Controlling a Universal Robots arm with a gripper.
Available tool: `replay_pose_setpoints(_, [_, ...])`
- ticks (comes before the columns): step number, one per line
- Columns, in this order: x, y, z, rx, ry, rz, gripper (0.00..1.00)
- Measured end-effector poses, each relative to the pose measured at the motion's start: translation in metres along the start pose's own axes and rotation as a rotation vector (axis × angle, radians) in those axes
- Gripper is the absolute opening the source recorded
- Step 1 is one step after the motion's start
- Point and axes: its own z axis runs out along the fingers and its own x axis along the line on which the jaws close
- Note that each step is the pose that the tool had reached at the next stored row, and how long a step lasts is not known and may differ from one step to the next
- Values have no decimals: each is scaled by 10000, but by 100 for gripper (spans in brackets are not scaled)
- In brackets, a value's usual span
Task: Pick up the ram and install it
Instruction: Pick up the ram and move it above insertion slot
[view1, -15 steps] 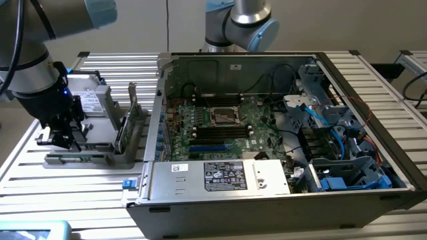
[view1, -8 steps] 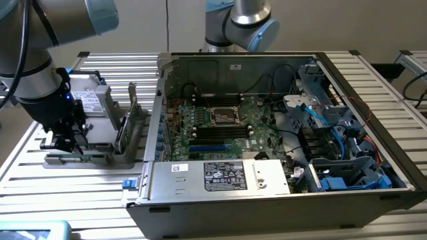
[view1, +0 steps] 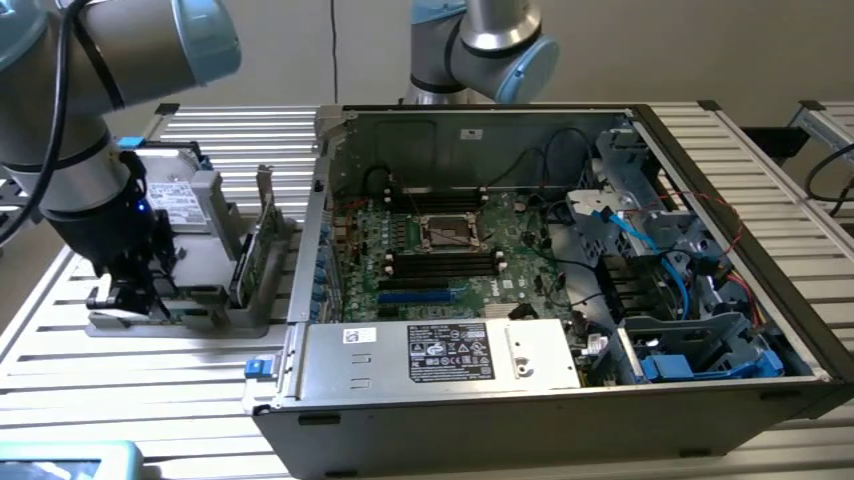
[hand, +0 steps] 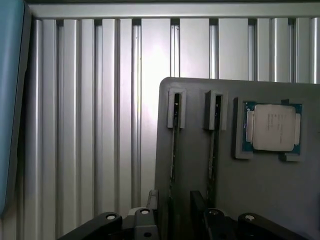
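At the exterior view's left, the gripper (view1: 130, 296) is spread apart astride the ram (hand: 173, 150), stood edge-up in a holder (hand: 260, 190) for grasping.

One open computer case (view1: 534, 430); beside it one grey holder (hand: 192, 150) with two ram sticks (hand: 173, 150) and one processor (hand: 272, 127); two robot arms (view1: 80, 130) near it.

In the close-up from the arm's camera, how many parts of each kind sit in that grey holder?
Ram sticks, standing on edge in slots: 2
Processor chip, lying flat: 1
Total: 3
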Motion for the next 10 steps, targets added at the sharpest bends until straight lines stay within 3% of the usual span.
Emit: replay_pose_setpoints(10, [-1, 22, 112, 1, 5, 1, 38])
